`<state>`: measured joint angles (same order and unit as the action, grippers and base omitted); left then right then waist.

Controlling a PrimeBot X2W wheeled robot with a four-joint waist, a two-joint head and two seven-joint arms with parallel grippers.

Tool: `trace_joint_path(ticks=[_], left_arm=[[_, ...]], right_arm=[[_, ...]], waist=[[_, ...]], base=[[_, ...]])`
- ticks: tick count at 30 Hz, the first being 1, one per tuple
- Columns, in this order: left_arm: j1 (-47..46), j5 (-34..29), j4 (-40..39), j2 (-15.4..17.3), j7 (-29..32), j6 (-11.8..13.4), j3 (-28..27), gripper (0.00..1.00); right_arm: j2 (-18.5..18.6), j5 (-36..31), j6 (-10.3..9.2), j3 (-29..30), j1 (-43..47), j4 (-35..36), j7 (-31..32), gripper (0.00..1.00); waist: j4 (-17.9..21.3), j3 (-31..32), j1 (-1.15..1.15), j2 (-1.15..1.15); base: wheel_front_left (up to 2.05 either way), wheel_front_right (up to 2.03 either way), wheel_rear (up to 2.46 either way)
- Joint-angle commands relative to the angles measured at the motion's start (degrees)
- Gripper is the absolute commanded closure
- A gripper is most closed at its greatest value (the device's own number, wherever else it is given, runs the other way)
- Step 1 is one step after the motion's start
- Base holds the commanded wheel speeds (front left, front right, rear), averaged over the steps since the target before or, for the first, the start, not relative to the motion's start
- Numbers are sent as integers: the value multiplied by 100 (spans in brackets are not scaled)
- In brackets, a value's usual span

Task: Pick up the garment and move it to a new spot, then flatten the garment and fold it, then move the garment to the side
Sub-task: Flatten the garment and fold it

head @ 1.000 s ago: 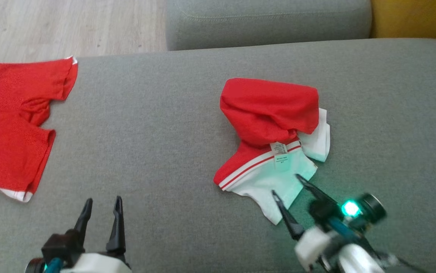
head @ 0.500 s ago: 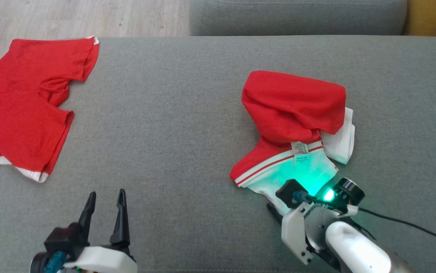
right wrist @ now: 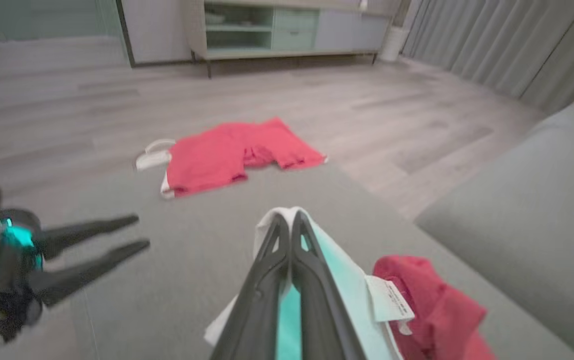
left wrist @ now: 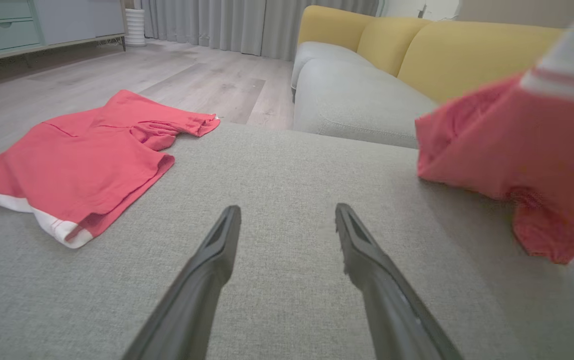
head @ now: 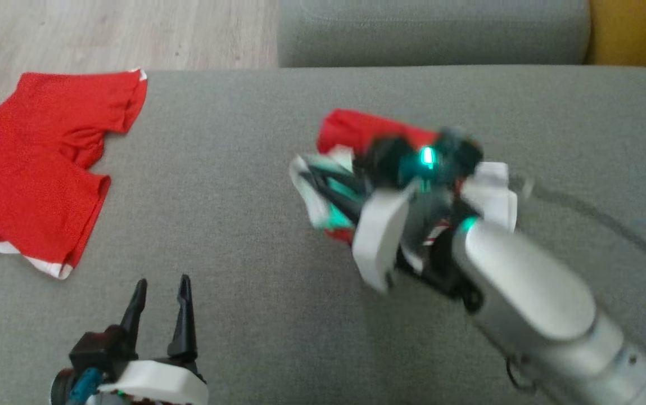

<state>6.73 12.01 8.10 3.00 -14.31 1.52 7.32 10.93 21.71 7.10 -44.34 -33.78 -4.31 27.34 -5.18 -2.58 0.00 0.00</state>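
Wide grey woven-fabric upholstered seat [head: 233, 185] fills the foreground, flat, fine weave. Behind it a rounded grey fabric sofa cushion [left wrist: 346, 95], touching mustard-yellow padded back cushions [left wrist: 466, 55]. Pale grey-brown wood-plank floor [head: 103, 34] runs beyond the seat's far edge. Grey pleated floor-length curtains [left wrist: 227, 25] along the far wall; a white ribbed cylindrical vessel [left wrist: 135, 27] stands just beside them. Low pale-green sideboard on thin dark legs [right wrist: 287, 25], with drawers and an open shelf. Soft, even indoor light, no hard shadows.
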Motion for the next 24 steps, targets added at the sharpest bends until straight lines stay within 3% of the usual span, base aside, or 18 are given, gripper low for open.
trace_joint_path(ticks=[1,8,14,20,24], left_arm=[[-232,38,-157,-12,-69,30,-103,0],[-169,218,-142,-12,-69,114,169,0],[-146,418,-163,-13,-69,254,446,0],[-119,566,-216,-13,-69,406,645,0],[-71,595,-248,-13,-69,473,653,0]], right_arm=[[-169,222,39,62,-352,353,135,100],[-651,995,39,550,-1577,541,776,100],[-798,1265,39,1145,-2374,195,820,100],[-803,1613,39,1573,-2674,-270,608,100],[-804,1472,39,1842,-2507,-725,576,100]], waist=[[-22,90,0,0],[-270,399,0,0],[-543,574,0,0],[-659,691,0,0],[-584,699,0,0]], base=[[0,0,0],[0,0,0],[0,0,0],[0,0,0],[0,0,0]])
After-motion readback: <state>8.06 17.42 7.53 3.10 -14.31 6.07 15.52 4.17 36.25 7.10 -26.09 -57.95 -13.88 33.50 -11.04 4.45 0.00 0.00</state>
